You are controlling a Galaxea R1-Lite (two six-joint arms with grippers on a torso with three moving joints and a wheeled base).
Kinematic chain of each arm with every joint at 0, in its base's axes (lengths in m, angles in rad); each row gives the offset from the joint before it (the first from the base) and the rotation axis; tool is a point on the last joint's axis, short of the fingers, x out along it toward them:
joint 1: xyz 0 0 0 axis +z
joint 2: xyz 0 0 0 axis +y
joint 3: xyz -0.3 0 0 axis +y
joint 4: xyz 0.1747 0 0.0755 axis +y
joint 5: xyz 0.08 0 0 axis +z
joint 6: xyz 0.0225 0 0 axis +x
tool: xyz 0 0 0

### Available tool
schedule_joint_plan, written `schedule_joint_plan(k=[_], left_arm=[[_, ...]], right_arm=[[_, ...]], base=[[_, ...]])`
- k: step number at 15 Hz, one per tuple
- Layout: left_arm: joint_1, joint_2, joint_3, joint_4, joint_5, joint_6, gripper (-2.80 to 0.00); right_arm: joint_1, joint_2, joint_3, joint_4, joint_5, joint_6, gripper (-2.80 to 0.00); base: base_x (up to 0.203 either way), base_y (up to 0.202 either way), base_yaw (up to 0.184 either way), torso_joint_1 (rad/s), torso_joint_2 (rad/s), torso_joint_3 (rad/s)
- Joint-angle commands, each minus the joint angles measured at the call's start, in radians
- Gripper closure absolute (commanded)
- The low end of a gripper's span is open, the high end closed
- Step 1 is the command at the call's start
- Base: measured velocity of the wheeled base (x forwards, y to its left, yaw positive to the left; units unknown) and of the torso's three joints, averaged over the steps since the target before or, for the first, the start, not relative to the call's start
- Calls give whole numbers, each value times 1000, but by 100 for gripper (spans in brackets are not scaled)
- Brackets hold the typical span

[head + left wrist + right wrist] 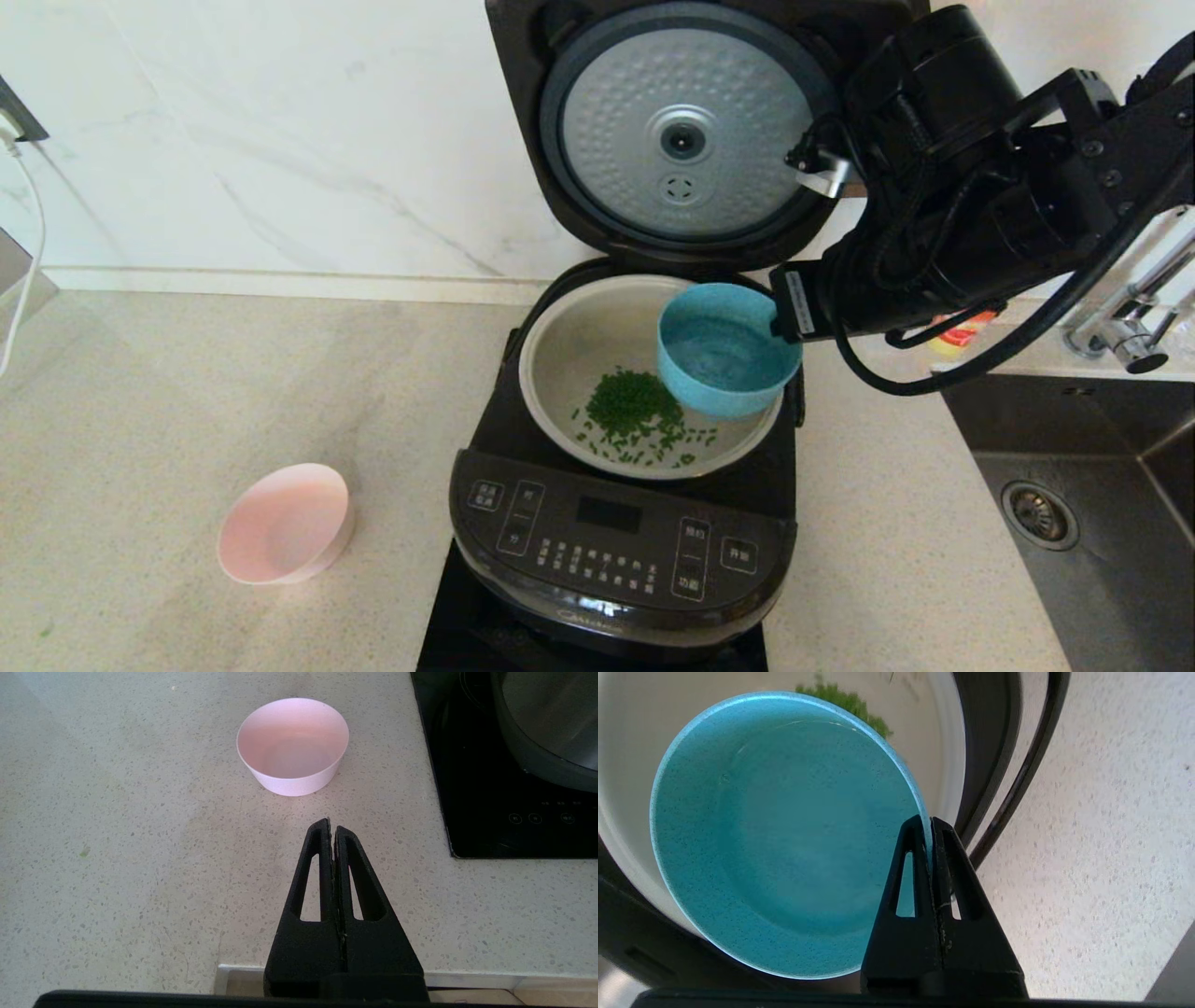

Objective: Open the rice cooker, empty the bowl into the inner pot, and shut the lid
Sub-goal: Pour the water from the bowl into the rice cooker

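Note:
The black rice cooker (616, 551) stands open, its lid (681, 131) upright with the dimpled silver underside facing me. Chopped green bits (635, 411) lie in the silver inner pot (569, 345). A blue bowl (724, 350) hangs tilted over the pot's right side, clear water inside. My right gripper (930, 822) is shut on the rim of the blue bowl (784, 835), one finger inside and one outside. Off to the left, my left gripper (331, 828) is shut on nothing above the counter, near a pink bowl (293, 746).
The empty pink bowl (283, 523) sits upright on the counter left of the cooker. The cooker rests on a black induction hob (490, 788). A steel sink (1074, 485) and faucet (1130, 327) lie at the right. A marble wall rises behind.

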Motion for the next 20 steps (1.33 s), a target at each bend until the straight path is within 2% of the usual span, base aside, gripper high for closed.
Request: schedule_joint_plan(k=[1,20], left_arm=[[0,0,0,1,0,0,0],[0,0,0,1,0,0,0]], right_arm=[[-2,-4,-1,-10,-9,1,0],[84,84,-3,-119,-16,2,0]], base=[[0,0,0,0,0,0],[0,0,0,0,0,0]])
